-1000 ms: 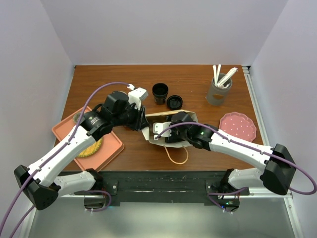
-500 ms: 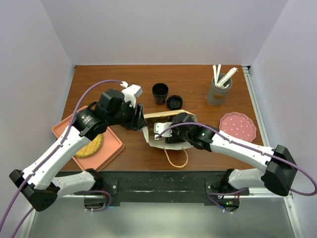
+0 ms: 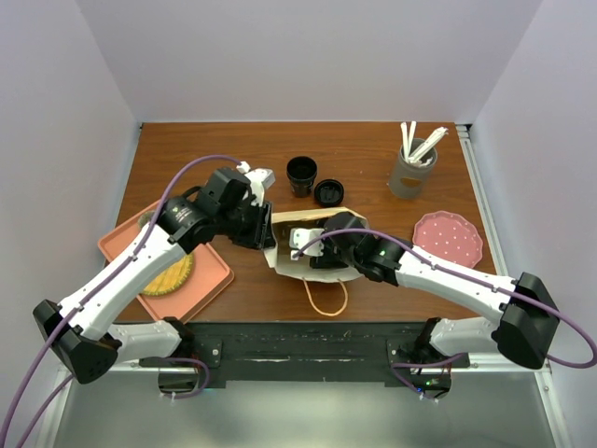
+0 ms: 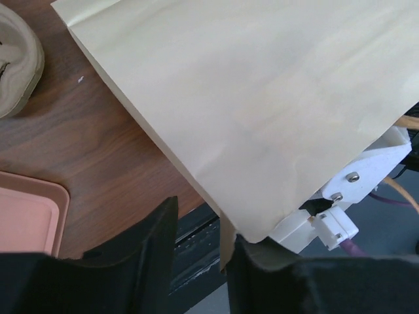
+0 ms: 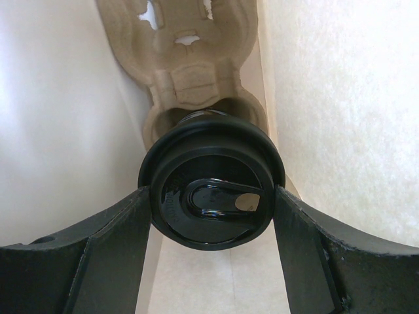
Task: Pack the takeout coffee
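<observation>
The takeout coffee [image 5: 209,196], a black cup with a black sip lid, sits in a pulp cup carrier [image 5: 190,72] inside the tan paper bag [image 3: 322,273]. My right gripper [image 5: 211,199] reaches into the bag, and both fingers press the lid's rim. From above, the right gripper [image 3: 303,245] hides the cup. My left gripper [image 3: 264,233] is at the bag's left rim. In the left wrist view the bag [image 4: 249,98] covers the upper right of the frame. Its edge hangs against one finger, and the left gripper [image 4: 201,226] shows a gap between the jaws.
A lidless black cup [image 3: 301,175] and a loose black lid [image 3: 327,193] stand behind the bag. A grey holder with white utensils [image 3: 412,168] is at the back right, and a pink plate [image 3: 448,236] lies right. A salmon tray [image 3: 210,275] lies left.
My left gripper drew back from the bag's rim, then came in against it again. The bag and its handle shifted slightly left. The right gripper kept its hold on the coffee.
</observation>
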